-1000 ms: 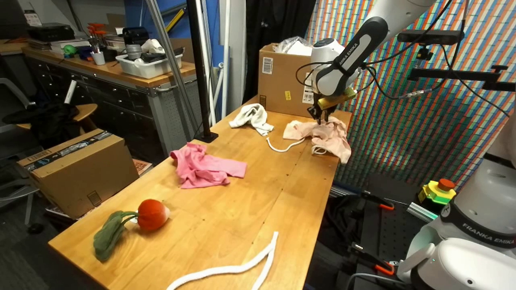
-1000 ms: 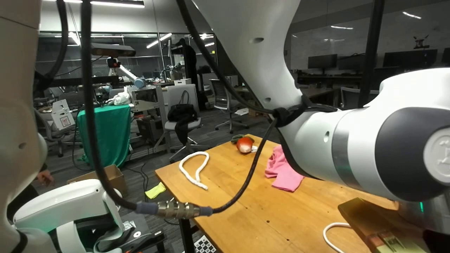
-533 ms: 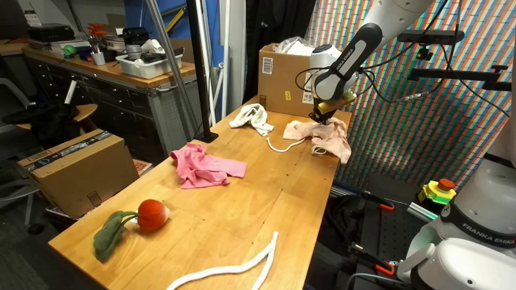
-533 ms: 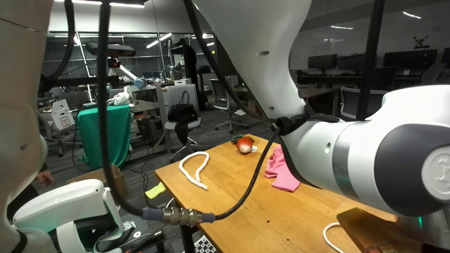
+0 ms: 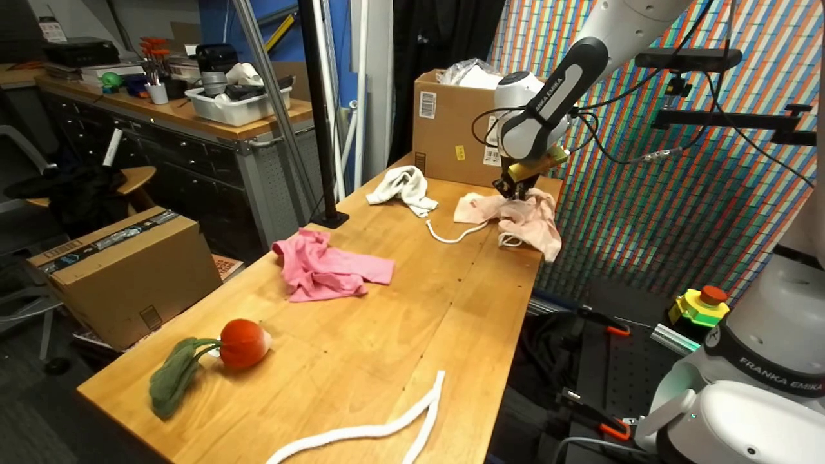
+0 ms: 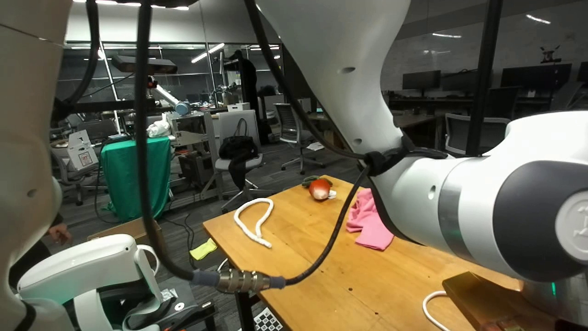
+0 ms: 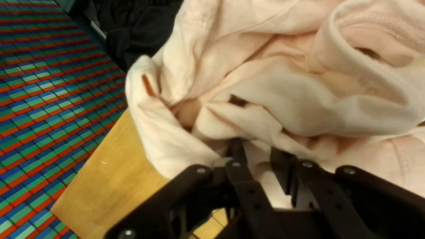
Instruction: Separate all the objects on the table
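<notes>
On the wooden table (image 5: 387, 335), my gripper (image 5: 515, 193) is down in the folds of a pale peach cloth (image 5: 538, 225). Close up in the wrist view, the gripper (image 7: 258, 147) has its fingers a little apart, tips against the cloth (image 7: 232, 79); cloth shows through the gap. A thin white cord (image 5: 445, 240) runs out from beside that cloth, with a loop near its front. An off-white cloth (image 5: 401, 185) lies to the left of the peach one. The pink cloth (image 5: 322, 269), red ball with green leaves (image 5: 243, 345) and white rope (image 5: 361, 430) lie apart nearer that camera.
A cardboard box (image 5: 451, 129) stands at the table's far end, right behind the arm. A black post (image 5: 330, 216) rises at the table's long side. Part of the peach cloth hangs over the table edge. The arm's cable (image 6: 326, 248) loops down in an exterior view.
My gripper has come down into the peach cloth, whose left edge has shifted very slightly. The other objects lie where they were.
</notes>
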Controlling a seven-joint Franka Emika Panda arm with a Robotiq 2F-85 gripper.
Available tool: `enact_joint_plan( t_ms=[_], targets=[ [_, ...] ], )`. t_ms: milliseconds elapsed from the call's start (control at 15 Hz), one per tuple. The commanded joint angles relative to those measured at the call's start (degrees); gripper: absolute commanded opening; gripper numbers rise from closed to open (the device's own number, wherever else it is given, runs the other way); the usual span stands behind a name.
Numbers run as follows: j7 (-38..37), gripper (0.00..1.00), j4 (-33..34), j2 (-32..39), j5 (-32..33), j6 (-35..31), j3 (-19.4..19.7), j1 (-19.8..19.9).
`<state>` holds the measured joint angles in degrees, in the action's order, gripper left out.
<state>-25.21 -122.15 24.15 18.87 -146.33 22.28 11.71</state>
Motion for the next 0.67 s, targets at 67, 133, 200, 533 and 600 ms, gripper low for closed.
enact_joint_plan(
  t_ms=[67, 133, 200, 533, 600],
  targets=[
    [1.06, 0.7, 1.94, 0.74, -1.13, 2.86, 0.73, -0.62],
    [1.07, 0.77, 2.01, 0.7, -1.06, 3.44, 0.72, -0.63],
    [1.1, 0.84, 2.08, 0.67, -0.95, 4.13, 0.73, -0.65],
    [0.41, 1.0, 2.63, 0.72, -0.71, 5.36, 0.66, -0.63],
    [0.25, 1.0, 2.72, 0.78, -0.53, 4.88, 0.72, -0.67]
  ],
)
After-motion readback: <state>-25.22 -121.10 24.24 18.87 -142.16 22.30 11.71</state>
